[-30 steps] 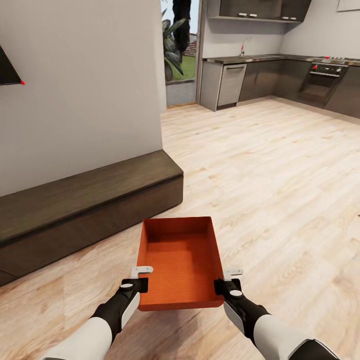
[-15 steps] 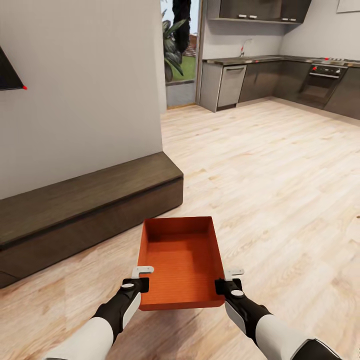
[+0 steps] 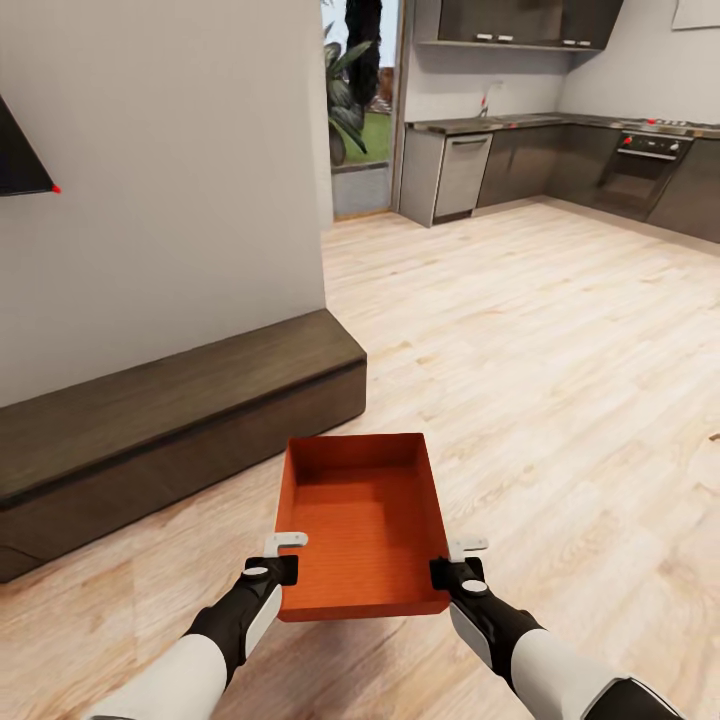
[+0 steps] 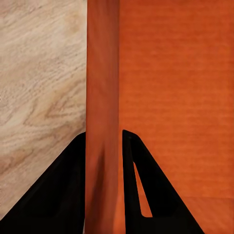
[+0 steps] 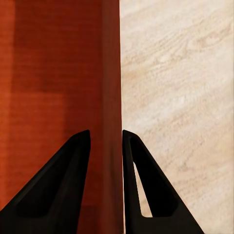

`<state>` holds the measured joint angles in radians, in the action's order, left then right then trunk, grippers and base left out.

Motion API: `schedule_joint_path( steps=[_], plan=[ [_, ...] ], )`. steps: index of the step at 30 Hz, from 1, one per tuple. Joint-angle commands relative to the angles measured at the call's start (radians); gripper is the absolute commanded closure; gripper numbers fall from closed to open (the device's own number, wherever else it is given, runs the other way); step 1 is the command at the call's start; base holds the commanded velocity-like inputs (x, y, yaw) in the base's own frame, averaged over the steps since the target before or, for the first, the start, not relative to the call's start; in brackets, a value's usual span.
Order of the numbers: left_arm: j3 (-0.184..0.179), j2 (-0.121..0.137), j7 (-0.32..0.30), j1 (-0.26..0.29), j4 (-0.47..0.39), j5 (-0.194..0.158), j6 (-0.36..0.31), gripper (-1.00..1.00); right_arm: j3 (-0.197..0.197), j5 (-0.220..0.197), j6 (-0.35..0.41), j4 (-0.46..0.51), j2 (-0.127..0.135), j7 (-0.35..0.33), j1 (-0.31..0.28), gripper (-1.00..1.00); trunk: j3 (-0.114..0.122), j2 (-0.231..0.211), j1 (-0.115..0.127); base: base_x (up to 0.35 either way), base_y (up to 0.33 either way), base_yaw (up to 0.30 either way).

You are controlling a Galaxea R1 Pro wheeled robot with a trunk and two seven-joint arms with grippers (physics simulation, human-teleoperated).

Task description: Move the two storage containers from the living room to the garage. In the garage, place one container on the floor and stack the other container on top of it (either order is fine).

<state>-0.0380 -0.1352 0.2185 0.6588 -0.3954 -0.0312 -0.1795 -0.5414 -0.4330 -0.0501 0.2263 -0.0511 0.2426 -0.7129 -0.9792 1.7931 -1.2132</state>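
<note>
Compared with one second ago, the whole head picture has slid a little: the dark object on the wall sits lower and the kitchen things sit a bit lower, so the camera and the base have moved, while the storage container (image 3: pixel 362 525) keeps the same place between the arms. The left gripper (image 3: pixel 283 556) is closed on the left side wall of the container, near its close corner, and the left wrist view shows the thin orange wall (image 4: pixel 102 122) standing between the two black fingers (image 4: pixel 146 185). The right gripper (image 3: pixel 463 562) pinches the right side wall in the same way; in the right wrist view the wall (image 5: pixel 111 97) passes between the fingers (image 5: pixel 141 180). The open box is carried level, just ahead of both grippers, above the wood-plank floor (image 3: pixel 560 380) of the living room. The long dark bench (image 3: pixel 170 410) lies forward and to the left of the left gripper, well apart from the box. In my judgement the step in hand is the carrying of this container toward the garage, which I cannot see here. To do it well, both grippers should hold the same height and the same spacing, because the walls are thin and a twist may let one slip. The base should turn gently and keep away from the bench corner.
</note>
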Motion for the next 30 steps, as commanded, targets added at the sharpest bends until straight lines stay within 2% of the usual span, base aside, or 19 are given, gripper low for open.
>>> schedule_joint_path(
  steps=[1, 30],
  plan=[
    [-0.008, 0.012, 0.010, 0.001, -0.005, 0.002, -0.006, 1.00, -0.025, -0.023, -0.002, -0.052, 0.009, 0.009, 0.000, 1.00, 0.003, -0.007, 0.004, 0.000, 0.000, 0.000],
    [-0.008, 0.012, 0.010, 0.001, -0.005, 0.001, -0.006, 1.00, -0.025, -0.024, -0.002, -0.052, 0.010, 0.009, 0.000, 1.00, 0.093, -0.210, 0.115, 0.000, 0.000, 0.000]
  ],
)
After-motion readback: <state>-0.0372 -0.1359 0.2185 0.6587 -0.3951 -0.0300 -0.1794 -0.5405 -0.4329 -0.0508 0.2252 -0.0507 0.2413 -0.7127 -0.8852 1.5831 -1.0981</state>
